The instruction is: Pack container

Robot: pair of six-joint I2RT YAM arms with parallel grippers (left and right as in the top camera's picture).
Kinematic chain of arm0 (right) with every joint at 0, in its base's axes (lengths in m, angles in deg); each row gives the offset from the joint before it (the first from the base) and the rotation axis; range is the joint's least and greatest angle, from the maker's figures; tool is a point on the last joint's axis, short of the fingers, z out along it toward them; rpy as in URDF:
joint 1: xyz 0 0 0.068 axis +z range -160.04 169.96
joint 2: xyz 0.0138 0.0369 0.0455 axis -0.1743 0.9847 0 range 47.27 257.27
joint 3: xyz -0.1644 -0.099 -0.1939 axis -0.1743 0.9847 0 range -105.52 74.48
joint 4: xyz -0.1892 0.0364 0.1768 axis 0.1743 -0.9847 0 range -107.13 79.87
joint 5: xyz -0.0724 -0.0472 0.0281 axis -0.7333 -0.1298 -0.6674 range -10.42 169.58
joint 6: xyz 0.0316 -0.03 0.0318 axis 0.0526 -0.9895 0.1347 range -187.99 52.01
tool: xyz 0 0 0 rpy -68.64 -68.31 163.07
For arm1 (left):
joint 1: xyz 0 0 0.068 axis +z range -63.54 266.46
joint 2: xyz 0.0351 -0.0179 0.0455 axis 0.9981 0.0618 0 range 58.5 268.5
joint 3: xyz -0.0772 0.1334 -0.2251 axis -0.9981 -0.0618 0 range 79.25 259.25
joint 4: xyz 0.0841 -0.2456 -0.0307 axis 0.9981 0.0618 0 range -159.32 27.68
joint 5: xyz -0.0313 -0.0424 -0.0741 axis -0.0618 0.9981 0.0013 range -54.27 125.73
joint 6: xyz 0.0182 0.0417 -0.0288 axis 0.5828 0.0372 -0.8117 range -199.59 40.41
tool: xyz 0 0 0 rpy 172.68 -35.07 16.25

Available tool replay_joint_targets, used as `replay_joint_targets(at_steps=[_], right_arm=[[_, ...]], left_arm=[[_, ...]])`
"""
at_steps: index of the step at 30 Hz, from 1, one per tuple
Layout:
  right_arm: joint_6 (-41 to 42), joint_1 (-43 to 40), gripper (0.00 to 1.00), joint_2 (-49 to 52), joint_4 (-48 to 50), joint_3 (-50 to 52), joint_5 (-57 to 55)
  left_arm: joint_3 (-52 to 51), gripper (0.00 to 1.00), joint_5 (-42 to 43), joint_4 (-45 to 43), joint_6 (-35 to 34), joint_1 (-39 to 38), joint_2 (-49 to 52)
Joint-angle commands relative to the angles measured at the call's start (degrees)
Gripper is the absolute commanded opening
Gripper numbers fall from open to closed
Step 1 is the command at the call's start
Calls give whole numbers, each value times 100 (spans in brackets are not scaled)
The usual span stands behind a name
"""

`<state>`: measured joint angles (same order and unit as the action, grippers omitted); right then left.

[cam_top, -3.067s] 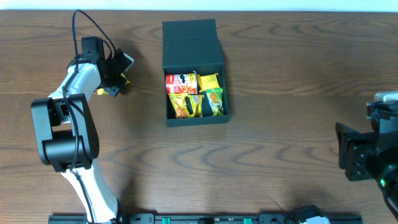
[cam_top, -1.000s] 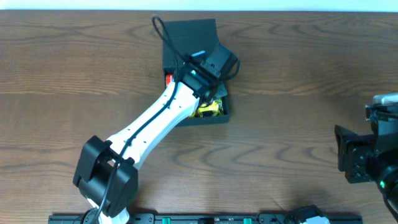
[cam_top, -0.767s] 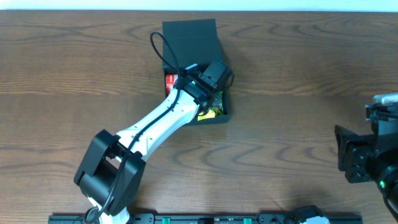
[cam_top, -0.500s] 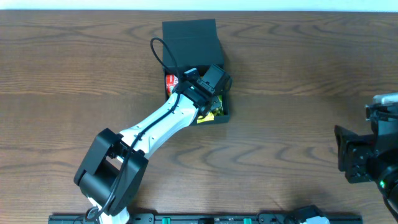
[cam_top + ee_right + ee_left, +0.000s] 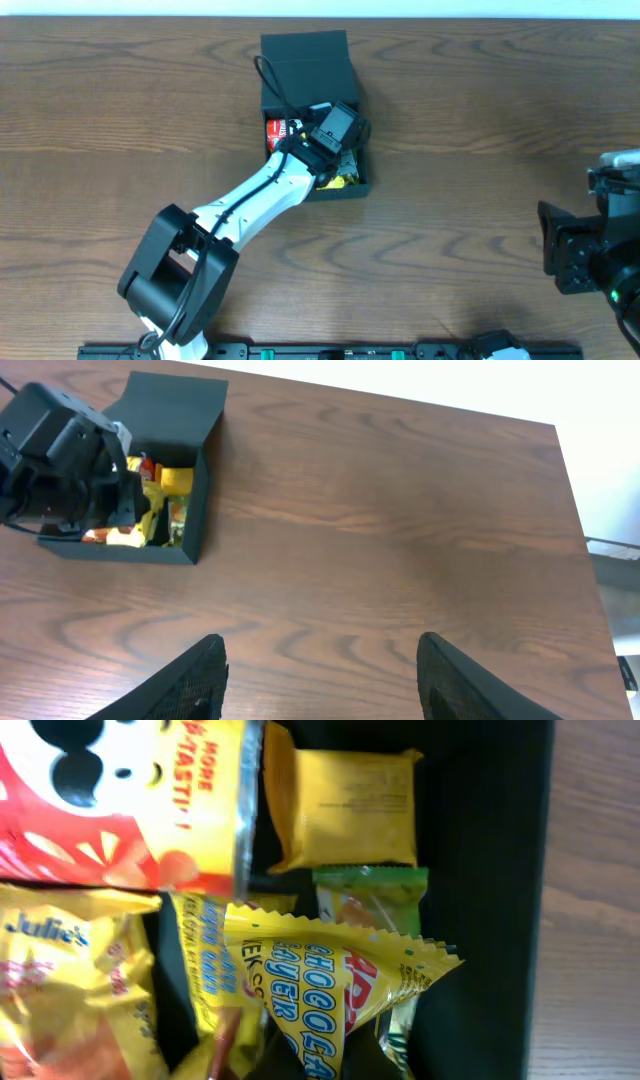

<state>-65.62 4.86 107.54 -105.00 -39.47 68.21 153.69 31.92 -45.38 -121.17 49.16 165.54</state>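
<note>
- The container [image 5: 305,60] sits on the far side of the worktop [image 5: 480,150], a little left of centre. Its flap lid is tipped back and away, so the mouth is wide open for loading.
- The left arm reaches right across and puts the left gripper [image 5: 338,138] down over the open box, low above the snacks.
- The left wrist camera is almost nose-down in the contents, and only its fingertips show. That gripper is closed on the chocolate wafer packet.
- Inside, the red snack can [image 5: 120,800] lies on its side along one wall, with a yellow square packet [image 5: 345,805] flat beside it.
- A green packet [image 5: 370,895] is tucked just under that one.
- The chocolate wafer packet [image 5: 330,990] hangs from the left gripper above the pile, so I'd judge it the next arrival and not yet settled.
- The right gripper [image 5: 320,680] hangs with its fingers spread wide over bare wood, well apart from the box. It looks parked there to leave the left arm room.
- The box looks nearly full.
</note>
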Motion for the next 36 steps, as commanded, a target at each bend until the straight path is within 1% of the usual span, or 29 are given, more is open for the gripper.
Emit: replay_joint_targets(at_steps=[1,7,12,18,23,24,25,27,28,29,30,33,36], right_arm=[[79,-35,61,17,15,-26,4],[83,-35,61,39,37,-26,4],[146,-35,61,55,33,-26,48],[144,-35,61,55,35,-26,46],[144,-35,61,55,33,-26,46],[144,-35,61,55,33,-26,46],[144,-35,61,55,35,-26,44],[144,-35,61,55,33,-26,46],[144,-35,61,55,35,-26,46],[142,-35,61,55,35,-26,44],[142,-35,61,55,35,-26,44],[142,-35,61,55,33,-26,44],[144,-35,61,55,33,-26,46]], left_arm=[[72,6,105,-4,328,140,63],[66,6,267,127,278,146,72],[66,6,540,120,208,127,291],[66,6,804,76,-87,127,619],[66,6,817,-15,-85,127,654],[66,16,824,-20,-85,127,654],[66,29,837,-17,-81,127,654],[66,67,839,-20,-63,127,654],[68,77,866,-22,-20,127,651],[70,84,938,-26,31,129,651],[74,88,997,-33,94,129,651],[120,92,1047,-20,160,129,643],[245,93,1095,28,262,129,610]])
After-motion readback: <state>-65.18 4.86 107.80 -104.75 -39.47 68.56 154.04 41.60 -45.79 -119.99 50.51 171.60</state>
